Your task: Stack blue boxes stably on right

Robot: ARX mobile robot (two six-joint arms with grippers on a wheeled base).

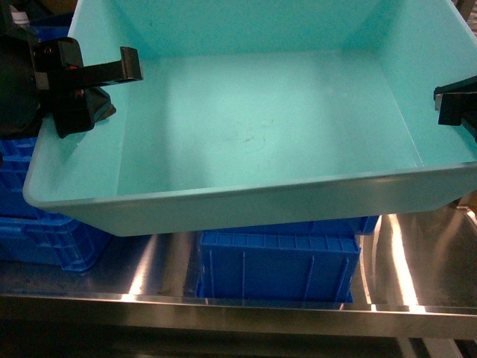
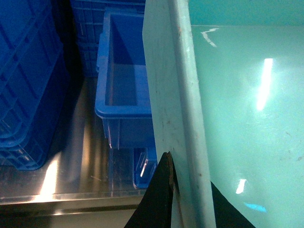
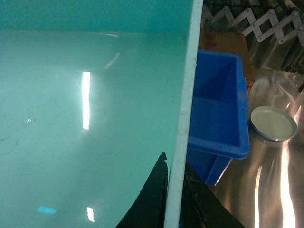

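A large light turquoise tub fills the head view, held up above the steel table. My left gripper is shut on its left wall, fingers straddling the rim. My right gripper is shut on the right wall, one finger inside and one outside. Under the tub stands a dark blue box, seen open-topped in the left wrist view and the right wrist view. The tub is apart from it, hovering above.
Ribbed dark blue crates are stacked at the left, close to the tub's left wall. A white round dish lies on the steel table right of the dark blue box. A cardboard box stands behind.
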